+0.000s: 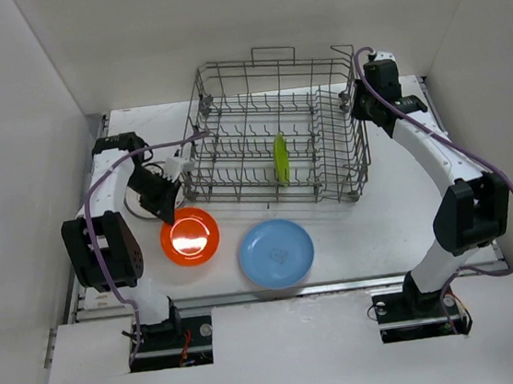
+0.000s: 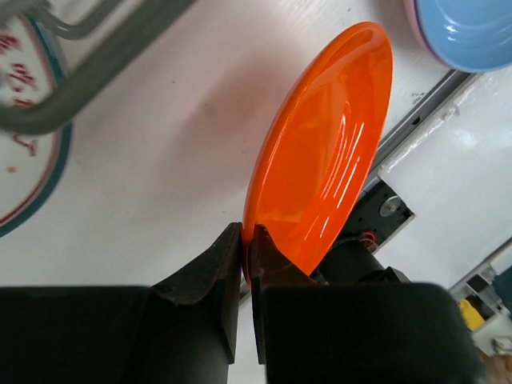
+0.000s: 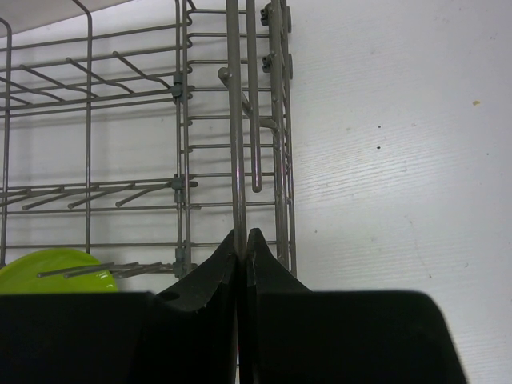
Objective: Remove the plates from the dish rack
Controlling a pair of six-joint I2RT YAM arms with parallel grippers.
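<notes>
The left gripper (image 2: 246,237) pinches the orange plate (image 2: 320,160) by its rim, centre-left, just before the dish rack (image 1: 268,126). The plate looks light, stiff and glossy, likely slippery. The right gripper (image 3: 242,240) clamps a rack wire; a lime plate (image 1: 282,159) stands inside.

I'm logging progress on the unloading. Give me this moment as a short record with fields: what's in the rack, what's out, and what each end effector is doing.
in rack: lime green plate, standing on edge among the tines of the dish rack
already out: blue plate; orange plate
left end effector: shut on the orange plate's rim
right end effector: shut on an upright wire at the dish rack's side
left to unload: lime green plate
</notes>
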